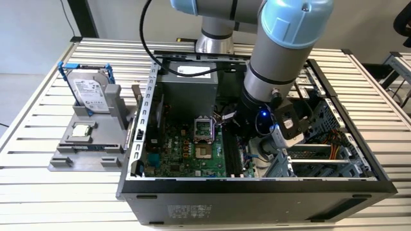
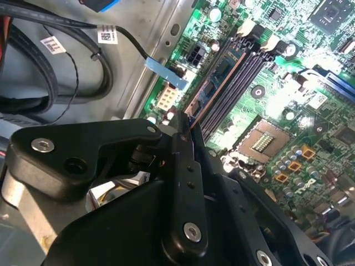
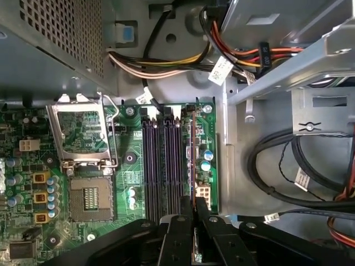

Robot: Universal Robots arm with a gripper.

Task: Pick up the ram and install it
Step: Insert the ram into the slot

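Note:
My gripper (image 2: 186, 130) is shut on the ram (image 2: 215, 82), a thin strip seen edge-on with dark chips and a blue circuit board. The ram stands upright along the black memory slots (image 2: 238, 75) of the green motherboard (image 2: 310, 72), on the side nearest the board's edge. In the first wrist view the ram (image 3: 192, 149) is a thin line beside the slots (image 3: 161, 166), running out from between the gripper (image 3: 194, 209) fingers. I cannot tell whether it sits in a slot. In the exterior view the arm's wrist (image 1: 270, 120) reaches down into the open computer case (image 1: 257, 185).
A silver hard drive in a blue frame (image 1: 90, 89) and a small square chip (image 1: 80, 130) rest on a grey stand (image 1: 86, 161) at the exterior view's left. The processor socket (image 3: 89, 194), power supply (image 1: 186, 91), cable bundles (image 3: 277, 166) and metal drive cage (image 1: 321, 159) crowd the gripper.

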